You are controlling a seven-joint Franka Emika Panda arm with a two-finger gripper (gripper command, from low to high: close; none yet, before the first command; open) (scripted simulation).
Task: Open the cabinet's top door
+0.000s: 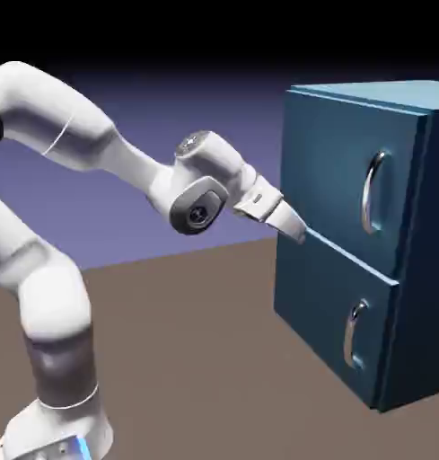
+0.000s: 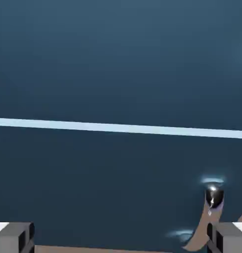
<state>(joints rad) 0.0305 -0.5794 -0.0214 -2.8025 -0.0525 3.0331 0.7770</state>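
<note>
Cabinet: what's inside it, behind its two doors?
Nothing inside can be seen. The top door and lower door both look closed in the exterior view and cover the interior; only their outer faces and curved silver handles show.

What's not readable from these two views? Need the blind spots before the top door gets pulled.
- Top door's handle: outside the hand view's frame.
- Lower handle: lower part cut off or overlapped by a fingertip, hand view.
- Gripper contact with the cabinet front: exterior view can't settle it; the gap is too small to judge.
- Cabinet interior: hidden behind closed doors, both views.
</note>
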